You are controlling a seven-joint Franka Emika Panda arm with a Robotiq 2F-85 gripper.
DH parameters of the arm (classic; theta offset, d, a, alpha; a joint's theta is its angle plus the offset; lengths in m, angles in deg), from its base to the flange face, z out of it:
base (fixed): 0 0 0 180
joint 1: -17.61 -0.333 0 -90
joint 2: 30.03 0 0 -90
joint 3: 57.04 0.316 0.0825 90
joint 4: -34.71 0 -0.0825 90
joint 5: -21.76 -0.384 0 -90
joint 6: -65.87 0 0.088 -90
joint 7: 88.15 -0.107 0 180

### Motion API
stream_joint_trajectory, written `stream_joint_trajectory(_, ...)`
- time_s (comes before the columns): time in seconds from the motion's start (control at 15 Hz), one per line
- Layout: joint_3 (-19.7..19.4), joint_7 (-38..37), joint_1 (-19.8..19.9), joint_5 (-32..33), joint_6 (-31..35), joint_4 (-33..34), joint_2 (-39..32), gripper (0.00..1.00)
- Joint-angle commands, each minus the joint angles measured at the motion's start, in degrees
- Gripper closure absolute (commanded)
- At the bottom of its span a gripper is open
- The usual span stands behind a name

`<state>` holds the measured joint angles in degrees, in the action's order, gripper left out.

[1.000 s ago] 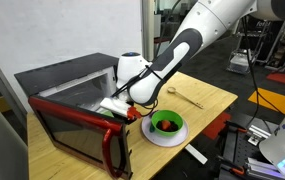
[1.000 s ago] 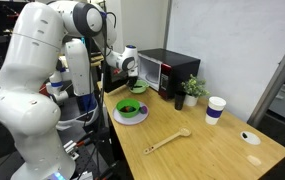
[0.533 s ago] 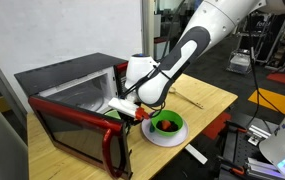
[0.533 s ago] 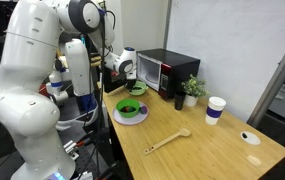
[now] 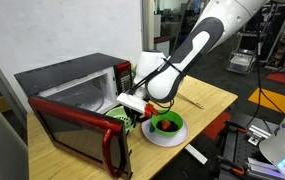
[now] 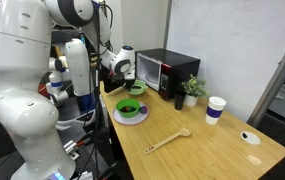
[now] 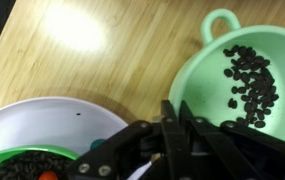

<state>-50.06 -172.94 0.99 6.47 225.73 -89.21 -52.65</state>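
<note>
My gripper [image 7: 174, 112] is shut, its two black fingers pressed together with the rim of a mint-green cup between them. In the wrist view it hangs above the wooden table, between the mint-green handled cup [image 7: 244, 72] of dark beans and a white plate [image 7: 44, 118]. The plate carries a green bowl [image 7: 22, 166] with dark contents. In both exterior views the gripper [image 5: 132, 103] [image 6: 115, 72] hovers in front of the microwave [image 5: 67, 85], whose red door [image 5: 77, 135] is open. It is just beside the green bowl [image 5: 167, 124] [image 6: 131, 109].
A wooden spoon [image 6: 167, 142] lies in the middle of the table. A white paper cup [image 6: 215, 108] and a small potted plant [image 6: 192, 90] stand beyond it. The microwave [image 6: 168, 70] sits at the table's far end. A white strip [image 5: 196, 154] lies near the table edge.
The arm has moved only a little and is still at the microwave opening, with the gripper staying shut throughout.
</note>
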Motion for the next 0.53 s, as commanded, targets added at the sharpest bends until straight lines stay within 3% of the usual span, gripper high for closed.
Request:
stream_joint_trajectory(0.0,1.56,2.49,2.06,-2.72,0.19,-4.11,4.65,0.98)
stream_joint_trajectory(0.47,1.64,1.81,2.36,-4.78,-0.40,-8.93,11.82,0.98)
